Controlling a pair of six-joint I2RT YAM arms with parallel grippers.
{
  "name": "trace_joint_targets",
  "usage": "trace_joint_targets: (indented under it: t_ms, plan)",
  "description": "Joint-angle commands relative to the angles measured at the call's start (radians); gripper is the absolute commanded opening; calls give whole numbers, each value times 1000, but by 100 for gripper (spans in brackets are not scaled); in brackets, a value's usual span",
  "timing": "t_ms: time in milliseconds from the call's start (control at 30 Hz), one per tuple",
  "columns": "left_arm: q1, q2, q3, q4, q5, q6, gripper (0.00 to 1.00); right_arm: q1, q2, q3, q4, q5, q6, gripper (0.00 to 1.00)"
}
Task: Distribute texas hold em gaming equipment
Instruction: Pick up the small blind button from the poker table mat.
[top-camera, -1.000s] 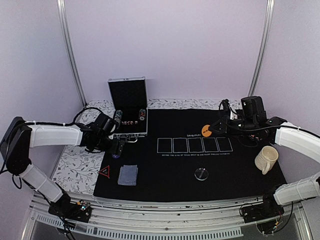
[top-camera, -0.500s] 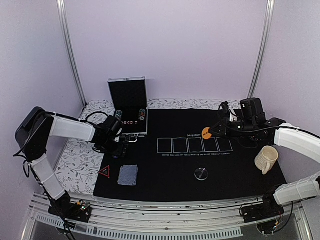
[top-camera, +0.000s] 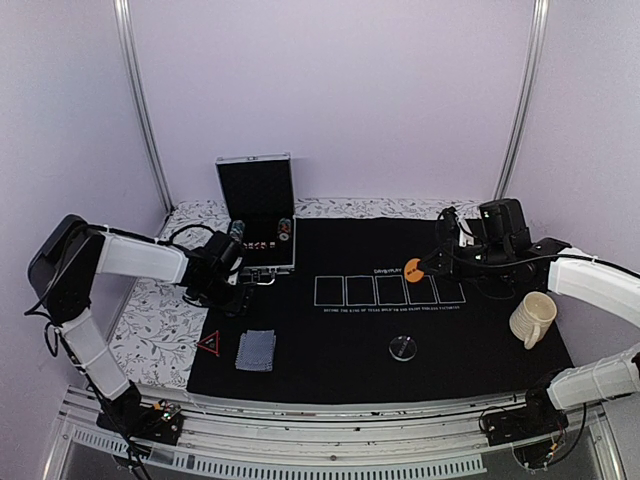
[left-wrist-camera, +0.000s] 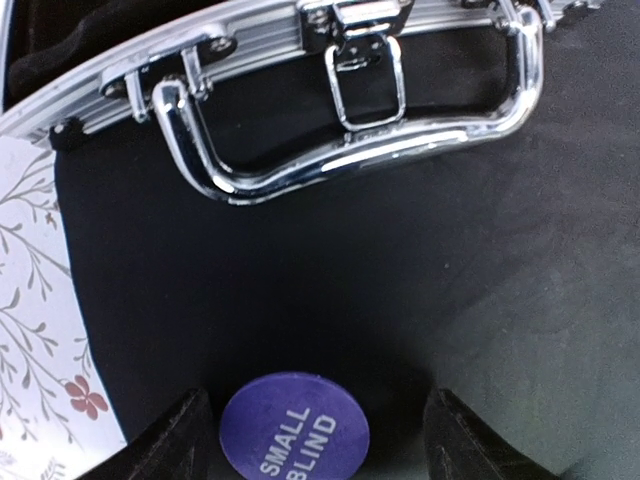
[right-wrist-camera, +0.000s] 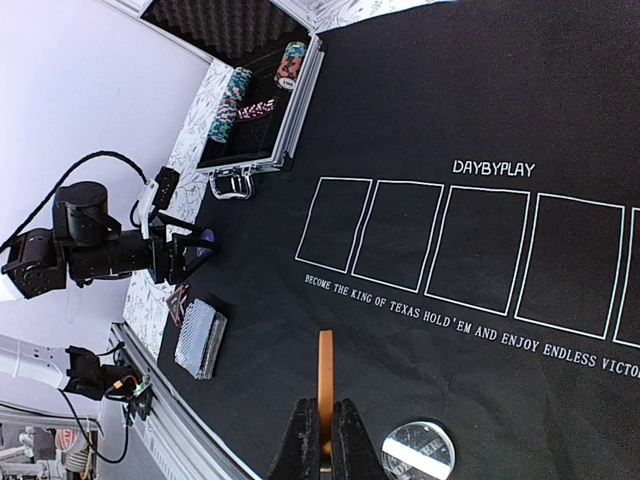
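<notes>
Left gripper is down on the black mat, just in front of the case handle. Its fingers stand apart on either side of a purple chip marked SMALL BLIND. The chip lies flat, with one finger almost against it and a gap on the other side; nothing is held yet. Right gripper is clamped on an orange chip, held edge-on above the mat near the far-right printed rectangle. The card stack, red triangle marker and clear disc already lie along the mat's near side. More chips sit in the open case at the back left. Step in hand, as I read it: picking up the small-blind chip on the left while the right carries its chip to a spot. Next the left fingers need to close squarely on the chip's rim and lift clear of the handle; a flat chip on cloth may slip out.
</notes>
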Motion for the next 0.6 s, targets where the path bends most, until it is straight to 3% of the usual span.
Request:
trace_joint_targets:
  t_ms: [0,333,567]
  plan:
    - [31,-18,-25,-50,11,-8,75,-4,-13,-9,0,13,-13,2]
    - [60,-2,-33,-59,43,-20,67,-4,-24,-13,-2,18,-18,2]
    - [37,4,-16,-124,-24,-23,64,-5,-18,-9,-1,17,-23,2]
